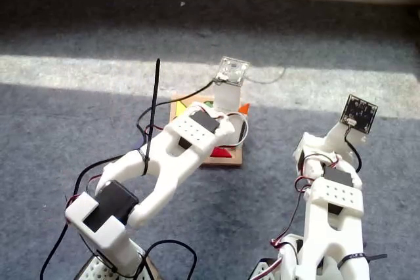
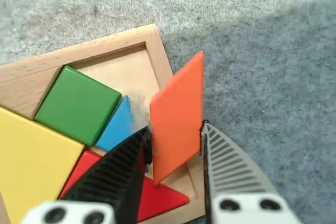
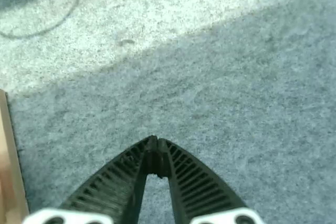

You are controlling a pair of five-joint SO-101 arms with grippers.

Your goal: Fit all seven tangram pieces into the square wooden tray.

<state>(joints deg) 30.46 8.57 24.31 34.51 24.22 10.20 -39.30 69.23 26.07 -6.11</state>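
left tool pinches the orange piece tilted over the tray's bare corner, likely needing laying flat; right tool closed, empty.

High cam looks steeply down over the carpet from the robot's back. Left wrist cam hangs close over the wooden tray, which the high view shares; right wrist cam faces carpet up close.

Left arm blankets most of the tray from above, its gripper finger masks part of the blue piece, and the yellow piece runs off-frame.
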